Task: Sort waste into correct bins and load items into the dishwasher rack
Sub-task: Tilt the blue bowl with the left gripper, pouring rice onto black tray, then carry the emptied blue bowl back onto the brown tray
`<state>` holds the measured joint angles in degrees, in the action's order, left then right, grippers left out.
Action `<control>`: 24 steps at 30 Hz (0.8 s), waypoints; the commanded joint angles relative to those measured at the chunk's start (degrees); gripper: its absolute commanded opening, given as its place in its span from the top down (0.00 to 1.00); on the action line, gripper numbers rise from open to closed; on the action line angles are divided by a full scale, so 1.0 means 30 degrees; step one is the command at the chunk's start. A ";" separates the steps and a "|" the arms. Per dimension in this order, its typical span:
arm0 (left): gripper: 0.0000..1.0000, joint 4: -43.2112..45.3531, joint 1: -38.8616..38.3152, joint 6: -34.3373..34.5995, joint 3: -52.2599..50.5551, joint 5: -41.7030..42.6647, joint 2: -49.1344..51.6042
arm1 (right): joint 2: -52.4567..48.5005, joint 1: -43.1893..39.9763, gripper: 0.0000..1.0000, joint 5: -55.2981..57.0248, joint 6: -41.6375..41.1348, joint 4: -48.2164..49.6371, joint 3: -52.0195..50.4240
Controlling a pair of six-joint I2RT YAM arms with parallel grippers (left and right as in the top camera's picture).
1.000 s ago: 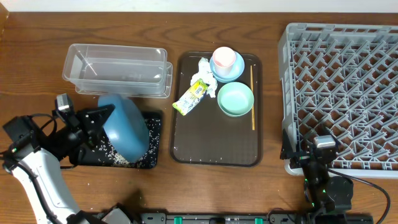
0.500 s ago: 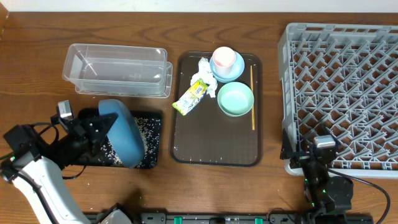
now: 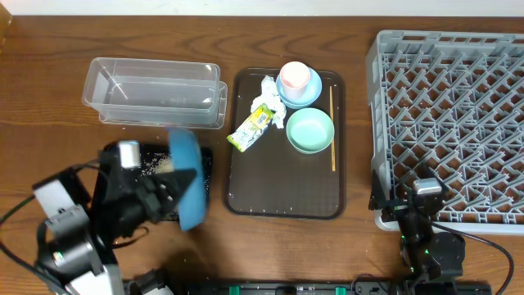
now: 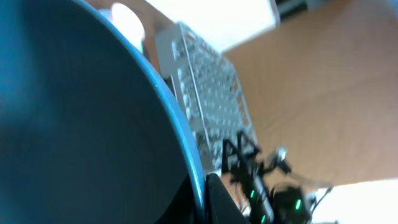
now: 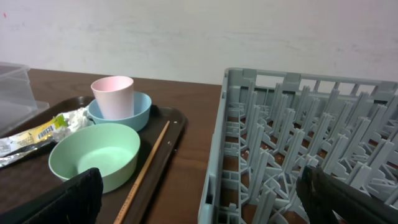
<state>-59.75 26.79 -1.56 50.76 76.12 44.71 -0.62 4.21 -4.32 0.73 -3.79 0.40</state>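
Overhead: dishwasher rack [image 3: 446, 123] at right. Serving tray [image 3: 246, 184] holds mint-green bowl [image 3: 309, 130], pink cup [image 3: 294, 78] inside pale-blue bowl [image 3: 307, 97], tissue [image 3: 268, 88], wrapper [image 3: 252, 127], chopstick [image 3: 332, 127]. Black tray [image 3: 155, 154], mostly hidden, seemingly carries rice grains [image 3: 150, 170]. Left gripper [image 3: 168, 192] clamps blue plate-bowl [image 3: 188, 184] on edge above it; right gripper [image 5: 205, 199] fingers spread.

The right pincer [image 5: 200, 188] stands wide apart, its dark fingers [image 5: 73, 200] low in view. The grey rack [image 5: 298, 143] sits toward the table's [image 5: 193, 163] right edge. Left of it, a brown tray [image 5: 178, 119] holds a mint-green bowl [image 5: 94, 155], a chopstick [image 5: 147, 168] beside it, a yellow-green wrapper [image 5: 28, 138], and white tissue [image 5: 78, 116]. Toward the far edge, a pink cup [image 5: 113, 94] stands in a pale-blue bowl [image 5: 135, 115].
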 commanded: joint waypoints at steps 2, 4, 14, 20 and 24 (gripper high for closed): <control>0.94 0.0000 -0.2659 -0.0386 0.0262 -0.0692 -0.1632 | 0.0080 0.0197 0.01 -0.0073 0.0255 -0.0073 -0.0029; 0.94 -0.0066 -0.4218 -0.0386 0.0262 -0.1049 -0.2171 | 0.0080 0.0197 0.01 -0.0073 0.0255 -0.0073 -0.0029; 0.94 0.0350 -0.9952 0.2769 0.0262 -0.8954 -0.2382 | 0.0080 0.0197 0.01 -0.0073 0.0255 -0.0073 -0.0029; 0.94 0.2827 -1.3682 0.7555 0.0262 -1.3653 -0.2018 | 0.0080 0.0197 0.01 -0.0073 0.0255 -0.0066 -0.0029; 0.94 0.3883 -1.6597 0.8568 0.0262 -1.6531 -0.0947 | 0.0080 0.0197 0.01 -0.0073 0.0255 -0.0073 -0.0029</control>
<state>-49.67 -17.82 17.96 50.76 37.39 39.68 -0.62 4.21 -4.29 0.73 -3.77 0.40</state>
